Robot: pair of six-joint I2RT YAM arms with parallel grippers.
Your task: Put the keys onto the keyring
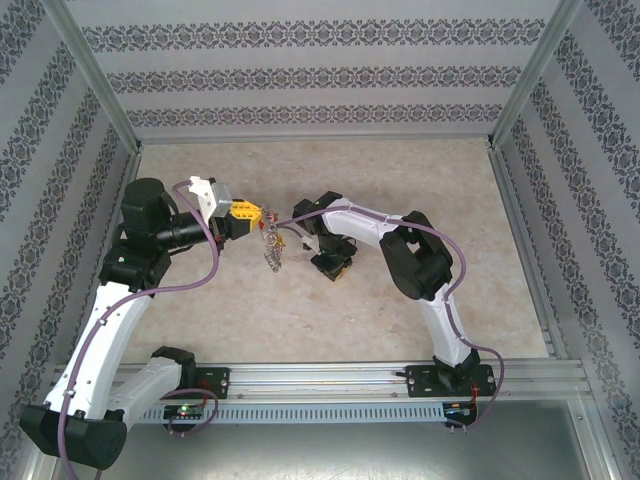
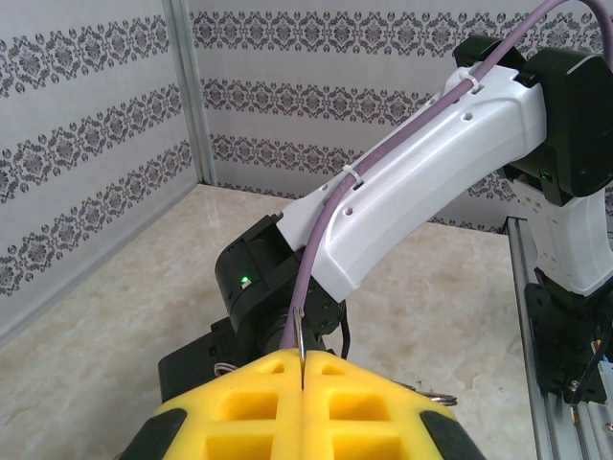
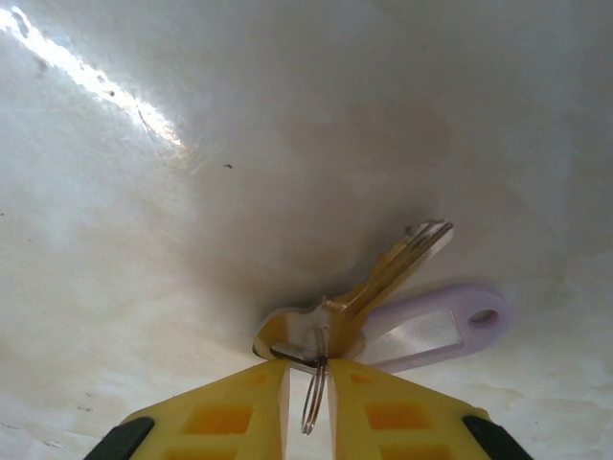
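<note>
The left pincer (image 1: 257, 214) is held up off the bench (image 1: 400, 170), left of centre. Its yellow fingers (image 2: 239, 402) are pressed tight together on the thin grey wire of the keyring (image 2: 302, 337). From above, the keyring's cluster of small silvery keys (image 1: 270, 246) dangles just below that pincer.

The right pincer (image 1: 334, 266) points down at the bench a little to the right of the hanging cluster. Its opening is narrow, and a small ring (image 3: 314, 387) stands edge-on between its fingertips. That ring goes through the head of the loose key (image 3: 388, 273), a brass one lying flat on the bench just beyond the tips. A pale lilac tag (image 3: 436, 331) lies beside the key, touching it.
</note>
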